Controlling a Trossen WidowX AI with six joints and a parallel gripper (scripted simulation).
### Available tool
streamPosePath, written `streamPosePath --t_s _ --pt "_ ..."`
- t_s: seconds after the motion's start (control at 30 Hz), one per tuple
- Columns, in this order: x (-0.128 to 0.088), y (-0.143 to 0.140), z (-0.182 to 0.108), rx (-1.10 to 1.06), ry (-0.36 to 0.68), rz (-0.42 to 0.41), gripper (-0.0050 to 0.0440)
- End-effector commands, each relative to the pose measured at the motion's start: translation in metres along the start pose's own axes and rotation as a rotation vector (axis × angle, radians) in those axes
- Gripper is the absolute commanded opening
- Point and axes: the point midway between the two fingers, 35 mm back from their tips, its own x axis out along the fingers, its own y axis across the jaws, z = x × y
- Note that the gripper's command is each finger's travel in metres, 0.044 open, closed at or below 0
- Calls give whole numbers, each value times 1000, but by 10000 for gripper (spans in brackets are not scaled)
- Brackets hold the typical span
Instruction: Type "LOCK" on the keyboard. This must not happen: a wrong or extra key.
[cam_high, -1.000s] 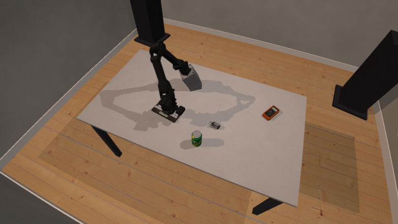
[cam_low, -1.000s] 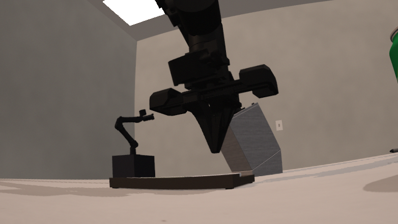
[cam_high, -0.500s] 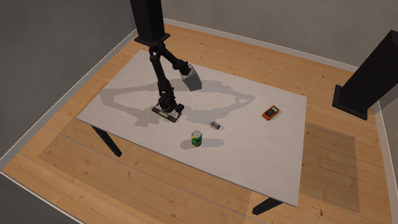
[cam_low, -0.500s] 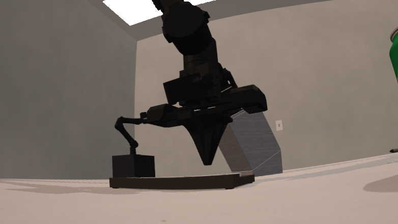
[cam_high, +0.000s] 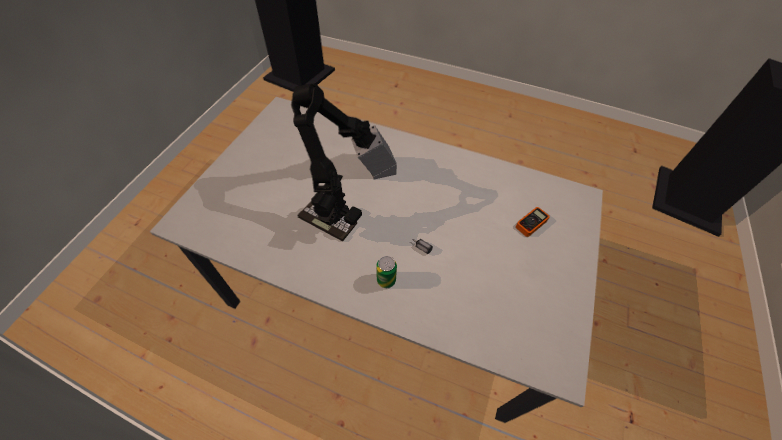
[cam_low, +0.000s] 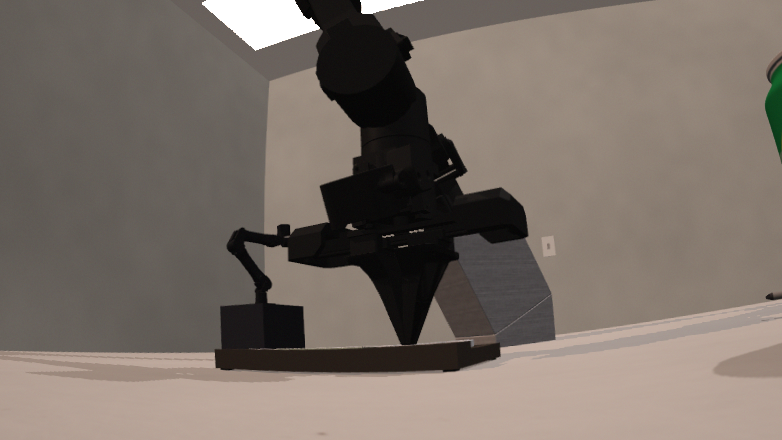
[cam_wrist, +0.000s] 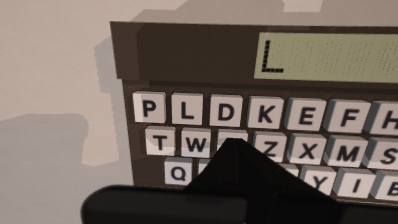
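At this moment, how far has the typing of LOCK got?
Done: the display reads L only. In hand: the shut claw presses its tip on a second-row key between W and Z on the keyboard; that letter is hidden. Left: O, unless this press is it, then C, K.

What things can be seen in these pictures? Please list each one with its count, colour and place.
Table: one, pale grey top, on the wooden floor.
Keyboard: one, dark brown with white keys, on the table's left part; its display shows "L".
Can: one, green and yellow, upright near the front edge.
Small cylinder: one, dark grey, lying right of the keyboard.
Multimeter: one, orange, on the right part.
Grey block: one, behind the keyboard.
Black pillars: two, beside the table.
Arms: two, black, one of them in the background.
Gripper: one, black, jaws shut, tip down on the keyboard.
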Motion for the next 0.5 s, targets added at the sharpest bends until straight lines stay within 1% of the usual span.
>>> streamPosePath --t_s 0.0,0.13,0.17,0.47 --pt "1 1 1 -2 -4 5 -50" --pt "1 1 1 -1 -4 6 -50" --pt "-2 1 5 5 -16 6 -50" --pt "-1 1 5 5 -16 6 -50"
